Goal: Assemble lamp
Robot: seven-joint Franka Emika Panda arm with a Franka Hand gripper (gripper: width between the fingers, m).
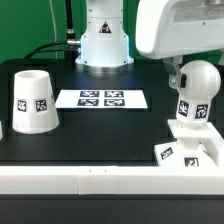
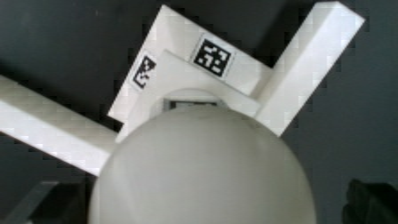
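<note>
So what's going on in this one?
The arm hangs right over the bulb, which stands upright on the base at the exterior view's right. Whether it is gripping the bulb is unclear. The shade stands on its own at the exterior view's left, beside the marker board, not yet fitted.
</note>
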